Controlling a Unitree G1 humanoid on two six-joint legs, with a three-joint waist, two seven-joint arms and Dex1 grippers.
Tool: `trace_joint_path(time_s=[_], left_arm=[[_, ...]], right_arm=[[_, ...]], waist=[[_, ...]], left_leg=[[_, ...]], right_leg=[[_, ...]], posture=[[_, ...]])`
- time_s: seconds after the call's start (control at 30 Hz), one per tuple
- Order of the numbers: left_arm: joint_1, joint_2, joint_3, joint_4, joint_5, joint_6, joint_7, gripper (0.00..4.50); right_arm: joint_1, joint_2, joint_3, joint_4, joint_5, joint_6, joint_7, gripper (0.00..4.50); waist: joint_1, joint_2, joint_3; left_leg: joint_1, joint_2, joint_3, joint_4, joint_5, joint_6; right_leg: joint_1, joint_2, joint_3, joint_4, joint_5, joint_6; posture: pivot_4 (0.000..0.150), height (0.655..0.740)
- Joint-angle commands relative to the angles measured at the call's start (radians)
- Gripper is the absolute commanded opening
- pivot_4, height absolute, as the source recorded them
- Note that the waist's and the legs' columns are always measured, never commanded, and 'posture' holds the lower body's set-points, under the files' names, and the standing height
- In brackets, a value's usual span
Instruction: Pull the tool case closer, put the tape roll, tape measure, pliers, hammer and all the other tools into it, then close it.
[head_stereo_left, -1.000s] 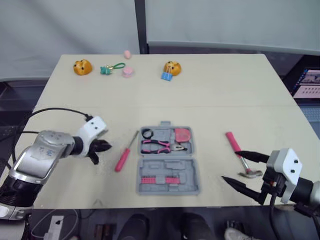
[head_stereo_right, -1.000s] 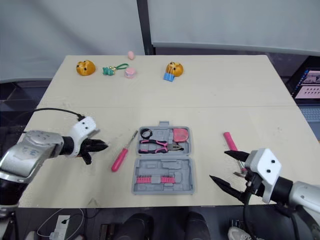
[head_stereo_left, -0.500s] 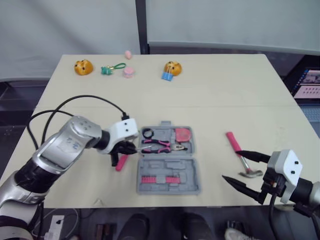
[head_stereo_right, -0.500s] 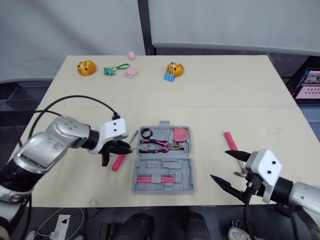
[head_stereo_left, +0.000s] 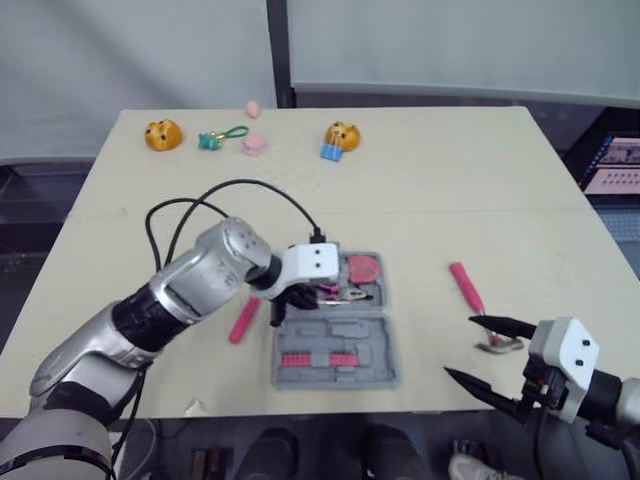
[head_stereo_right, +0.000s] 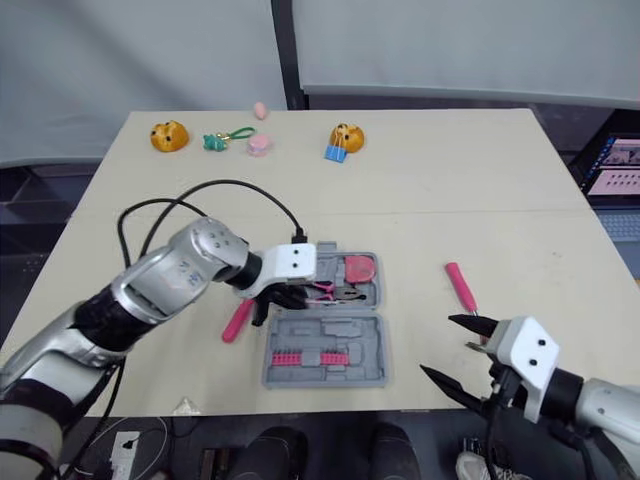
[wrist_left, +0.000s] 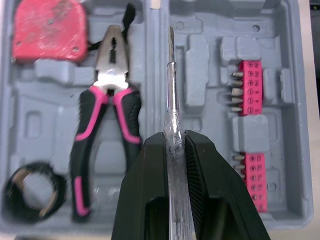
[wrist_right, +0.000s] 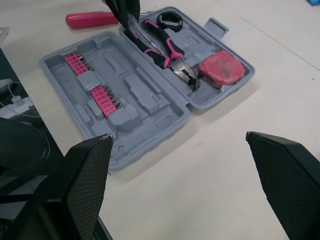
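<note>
The left hand (wrist_left: 175, 142) hides the lower part of the screwdriver (wrist_left: 171, 75) between its fingers; the picture's edge cuts the tape measure (wrist_left: 48, 27). The right hand (head_stereo_left: 460, 346) covers part of the hammer (head_stereo_left: 466, 286) near its head. The small things (head_stereo_left: 165, 133) at the far edge of the surface (head_stereo_left: 450, 180) include two orange toy figures and a green keychain.

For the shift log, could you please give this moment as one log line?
left gripper: shut on thin screwdriver, over open case | right gripper: open, near hammer | pink screwdriver: on table
</note>
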Motion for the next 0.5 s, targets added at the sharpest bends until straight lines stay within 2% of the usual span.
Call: trace_joint_path(time_s=[0.03, 0.5], left_arm=[[-0.012, -0.01, -0.018, 0.01, 0.04, -0.016, -0.004, 0.01], [-0.002, -0.106, -0.069, 0.087, 0.101, -0.053, -0.001, 0.01]], right_arm=[[-0.001, 0.011, 0.009, -0.023, -0.008, -0.013, -0.018, 4.5], [0.041, 0.027, -0.006, -0.055, -0.01, -0.001, -0.031, 4.5]], waist=[[0.001, 0.0, 0.0], [0.005, 0.0, 0.0]], left_leg=[[0.0, 0.0, 0.0, 0.0, 0.0, 0.0], [-0.005, -0.001, -0.004, 0.006, 0.0, 0.0]], right_leg=[[0.0, 0.0, 0.0, 0.0, 0.0, 0.0], [-0.001, -0.001, -0.003, 0.002, 0.0, 0.001]], posture=[[0.15, 0.7121], [0.15, 0.7121]])
